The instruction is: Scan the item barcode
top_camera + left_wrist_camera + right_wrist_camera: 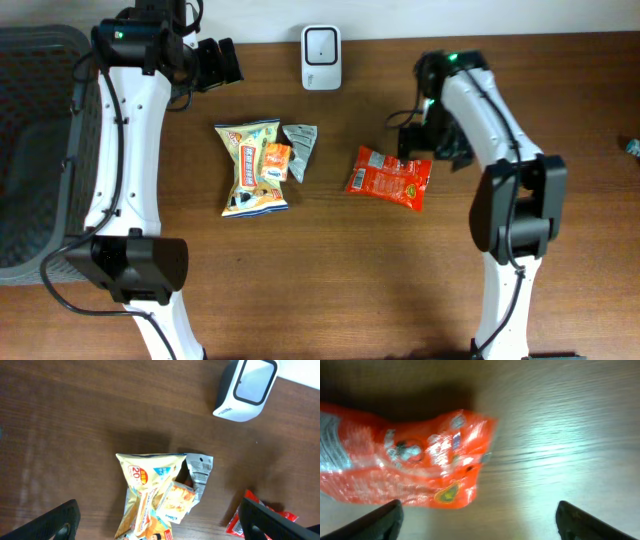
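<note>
Red snack packet (389,178) lies loose beside your right gripper (477,510), spread wide and empty; pinch one edge, then face its barcode to the scanner (321,44).

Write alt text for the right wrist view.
A crinkled red snack packet lies on the wooden table, slightly blurred, filling the upper left of the picture. The right gripper hangs open above the table, its dark fingertips in the bottom corners, holding nothing.
</note>
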Controlling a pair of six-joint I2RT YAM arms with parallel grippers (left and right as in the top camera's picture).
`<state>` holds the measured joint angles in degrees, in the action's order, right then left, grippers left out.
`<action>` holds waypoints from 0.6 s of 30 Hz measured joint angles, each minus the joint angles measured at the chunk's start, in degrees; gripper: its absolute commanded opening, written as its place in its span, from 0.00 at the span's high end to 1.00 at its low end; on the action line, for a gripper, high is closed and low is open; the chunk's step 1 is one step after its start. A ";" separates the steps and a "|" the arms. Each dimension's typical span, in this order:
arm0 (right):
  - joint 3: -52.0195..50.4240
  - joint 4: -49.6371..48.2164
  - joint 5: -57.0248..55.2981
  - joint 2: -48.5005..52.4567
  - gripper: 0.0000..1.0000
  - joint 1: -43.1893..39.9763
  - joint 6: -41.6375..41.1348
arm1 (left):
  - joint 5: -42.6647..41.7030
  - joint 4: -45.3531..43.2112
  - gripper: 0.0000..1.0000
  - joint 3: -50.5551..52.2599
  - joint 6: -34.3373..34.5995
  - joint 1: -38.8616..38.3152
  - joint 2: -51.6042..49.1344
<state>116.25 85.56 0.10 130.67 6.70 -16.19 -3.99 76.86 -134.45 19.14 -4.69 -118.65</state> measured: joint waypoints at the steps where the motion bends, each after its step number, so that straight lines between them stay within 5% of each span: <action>1: 0.83 0.17 -0.37 -0.02 0.01 -1.05 -0.07 | 0.00 -0.04 0.01 0.00 0.00 0.00 0.00; 11: -11.47 -9.11 14.95 -0.02 0.02 -3.98 10.69 | 0.00 -0.11 0.01 0.00 0.00 0.00 0.00; 13: -13.84 -11.39 17.94 -0.02 0.24 -3.98 11.63 | 0.00 -0.07 0.01 0.00 0.00 0.00 0.00; 18: -16.09 -14.47 20.61 -0.02 0.56 -3.98 12.28 | 0.00 -0.02 0.01 0.00 0.00 0.00 0.00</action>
<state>100.16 71.09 20.71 130.65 2.72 -3.90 -3.99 76.84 -134.45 19.14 -4.69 -118.65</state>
